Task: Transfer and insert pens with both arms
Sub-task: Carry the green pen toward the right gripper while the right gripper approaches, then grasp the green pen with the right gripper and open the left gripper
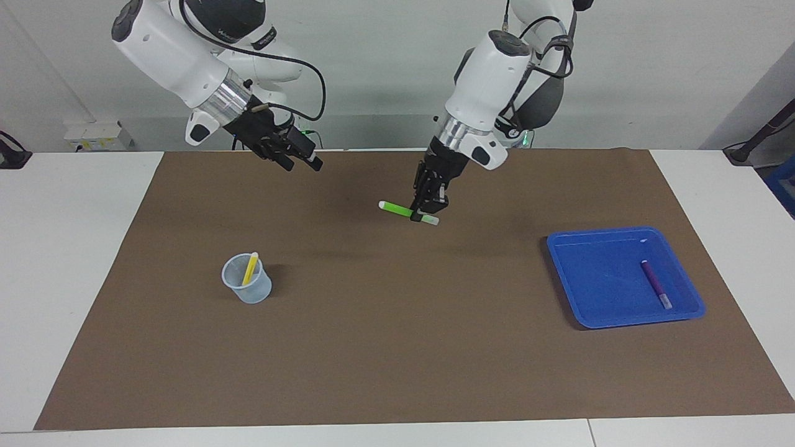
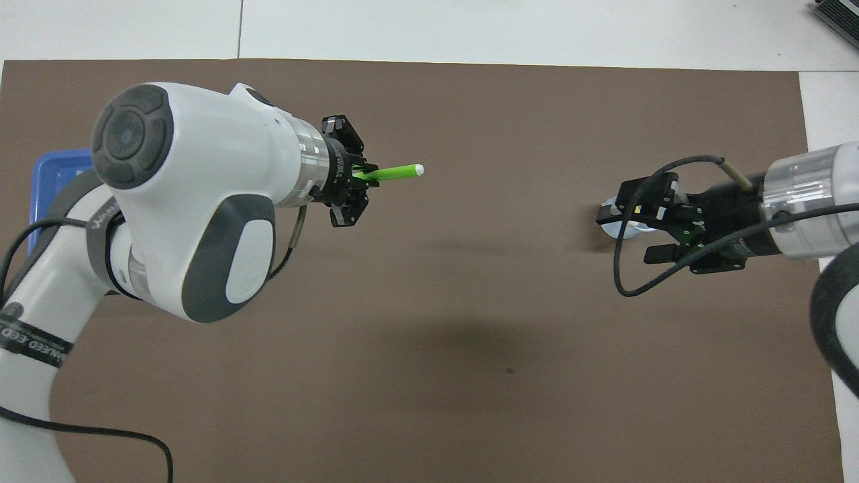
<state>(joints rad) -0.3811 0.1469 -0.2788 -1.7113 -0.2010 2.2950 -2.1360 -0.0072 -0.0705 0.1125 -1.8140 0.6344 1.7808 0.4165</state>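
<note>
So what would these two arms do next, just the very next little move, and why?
Probably the right gripper, open and up over the mat, moves toward the green pen to take its free end. The left gripper is shut on that pen above mid-table, and the cup holding the yellow pen stands at the right arm's end.

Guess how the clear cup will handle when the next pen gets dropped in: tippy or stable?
Probably a bit tippy. The cup looks like thin clear plastic, so likely light. It stands free on the mat with nothing bracing it. The yellow pen leans on its rim and sticks out above it, so weight sits high. A gentle, centred drop seems safest.
</note>
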